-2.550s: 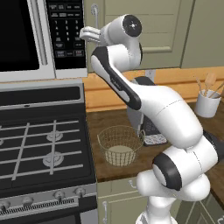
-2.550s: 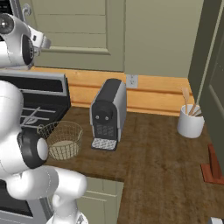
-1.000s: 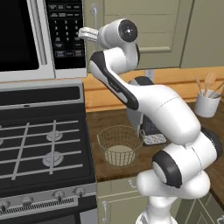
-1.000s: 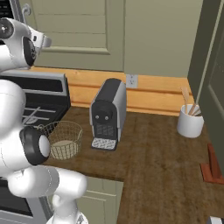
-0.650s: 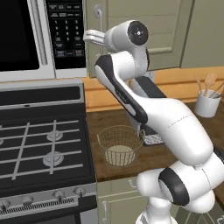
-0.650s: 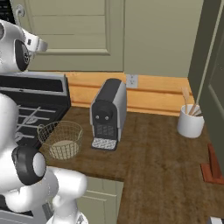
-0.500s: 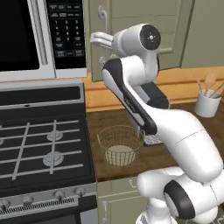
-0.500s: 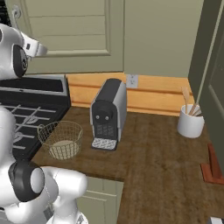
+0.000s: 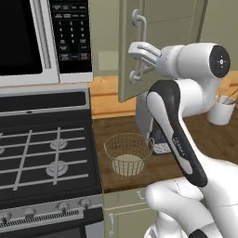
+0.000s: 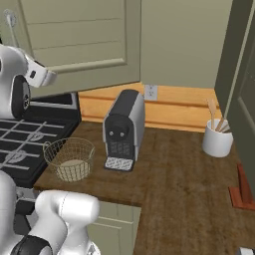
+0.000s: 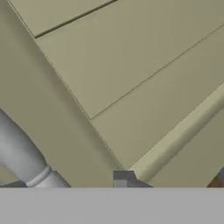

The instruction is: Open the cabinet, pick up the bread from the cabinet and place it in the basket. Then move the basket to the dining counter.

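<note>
Your arm rises in a tall bend, elbow high, wrist turned level. Your gripper (image 9: 135, 62) points away from you at upper height, fingers (image 9: 139, 48) parted with a gap between them.

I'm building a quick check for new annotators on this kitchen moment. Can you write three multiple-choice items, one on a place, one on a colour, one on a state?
1. Where does the basket stand?
A. on the stove
B. on the brown worktop between the stove and the coffee machine
C. inside the cabinet

2. What colour is the utensil holder?
A. white
B. red
C. black

3. How is the cabinet door?
A. flush shut
B. taken off
C. swung partly open

Answers:
1 B: in the right base view the basket sits on the worktop left of the coffee machine, right of the stove.
2 A: the holder is plainly white.
3 C: the door's edge stands out from the wall, by the gripper.
</note>
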